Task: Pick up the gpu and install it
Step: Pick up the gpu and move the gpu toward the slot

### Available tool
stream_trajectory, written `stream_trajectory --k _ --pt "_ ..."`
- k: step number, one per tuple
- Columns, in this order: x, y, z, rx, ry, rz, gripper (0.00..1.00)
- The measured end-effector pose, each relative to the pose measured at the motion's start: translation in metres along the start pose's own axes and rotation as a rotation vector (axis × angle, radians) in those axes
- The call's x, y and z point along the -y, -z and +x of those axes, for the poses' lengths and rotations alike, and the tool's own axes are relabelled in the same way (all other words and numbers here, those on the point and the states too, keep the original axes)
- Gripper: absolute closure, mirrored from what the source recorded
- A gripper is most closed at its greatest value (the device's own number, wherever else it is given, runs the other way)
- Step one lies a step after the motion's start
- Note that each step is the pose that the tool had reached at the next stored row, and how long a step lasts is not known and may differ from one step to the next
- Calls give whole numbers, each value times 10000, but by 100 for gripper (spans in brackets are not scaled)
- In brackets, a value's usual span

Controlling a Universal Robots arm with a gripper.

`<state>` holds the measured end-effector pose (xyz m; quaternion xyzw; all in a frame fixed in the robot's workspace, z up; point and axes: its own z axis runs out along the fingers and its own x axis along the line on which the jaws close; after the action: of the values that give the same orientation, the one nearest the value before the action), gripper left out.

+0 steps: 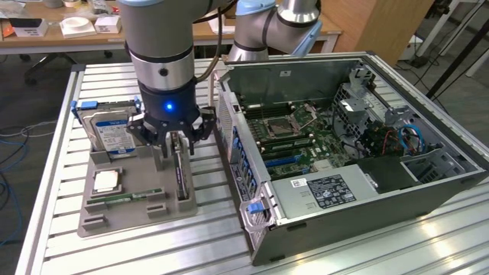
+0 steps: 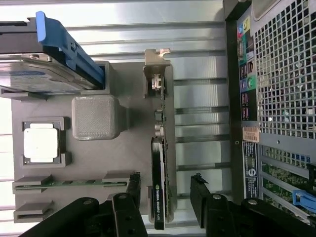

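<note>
The gpu (image 1: 181,175) is a slim dark card standing on edge in a slot of the grey holder tray (image 1: 137,220), beside the computer case. In the wrist view the gpu (image 2: 159,163) runs lengthwise with its silver bracket (image 2: 157,66) at the far end. My gripper (image 1: 175,148) hangs above the card's end away from the bracket, open. In the wrist view my gripper (image 2: 165,177) straddles the card, one black finger (image 2: 132,190) on each side, and neither finger touches it.
The tray also holds a hard drive (image 1: 109,133) with blue rails, a processor (image 1: 107,180) and a green memory stick (image 1: 126,197). The open computer case (image 1: 344,154) lies close on the exterior view's right, motherboard (image 1: 294,143) exposed. Everything rests on a slatted aluminium table (image 1: 114,252).
</note>
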<state>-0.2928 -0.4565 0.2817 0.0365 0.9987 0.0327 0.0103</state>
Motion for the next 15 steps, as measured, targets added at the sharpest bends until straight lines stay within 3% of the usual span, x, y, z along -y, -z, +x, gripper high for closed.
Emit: stream_trajectory --k 15 --pt "16 -109 1 0 2 -1 47"
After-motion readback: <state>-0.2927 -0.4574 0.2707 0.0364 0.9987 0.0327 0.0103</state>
